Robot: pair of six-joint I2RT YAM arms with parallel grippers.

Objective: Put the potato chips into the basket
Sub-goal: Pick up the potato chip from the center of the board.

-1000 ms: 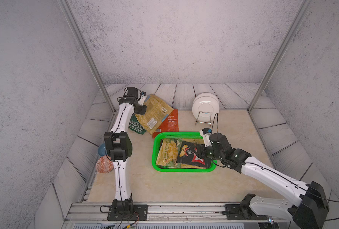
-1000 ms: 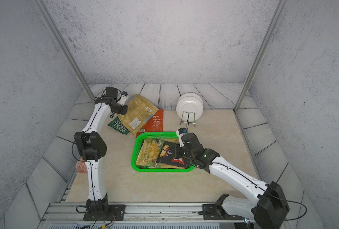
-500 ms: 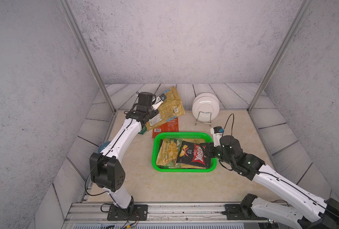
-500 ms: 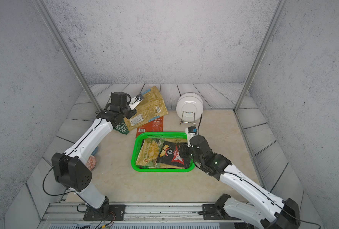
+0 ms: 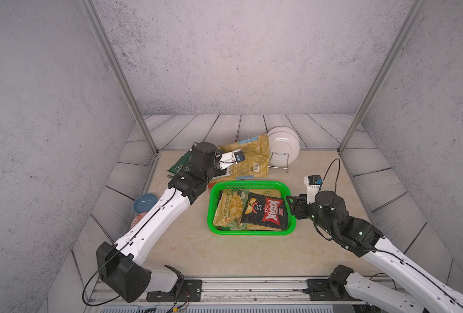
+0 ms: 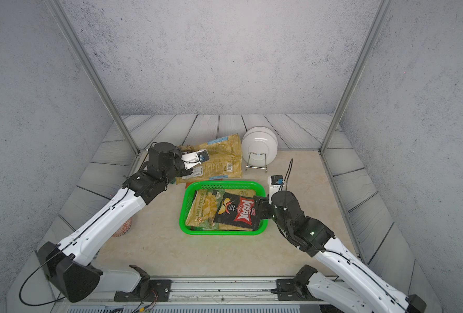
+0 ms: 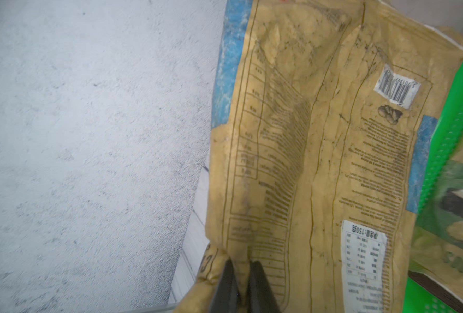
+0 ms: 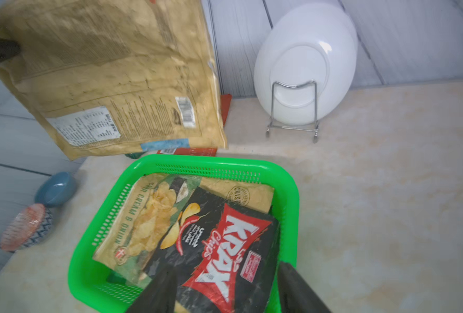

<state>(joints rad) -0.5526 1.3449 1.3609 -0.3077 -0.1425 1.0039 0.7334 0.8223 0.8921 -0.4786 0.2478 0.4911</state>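
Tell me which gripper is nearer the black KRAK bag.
Right. The right gripper, jaws open, flanks the black KRAK bag at the rim of the basket; the left gripper is beyond the basket's far side, shut on the mustard-yellow bag.

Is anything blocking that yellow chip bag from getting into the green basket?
Nothing visible: the yellow bag hangs just beyond the far rim of the basket. The right gripper, open over the black bag inside, might crowd the drop.

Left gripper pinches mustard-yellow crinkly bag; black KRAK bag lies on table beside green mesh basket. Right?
No: the black KRAK bag lies inside the green mesh basket, per the right wrist view. The left gripper does pinch the mustard-yellow crinkly bag.
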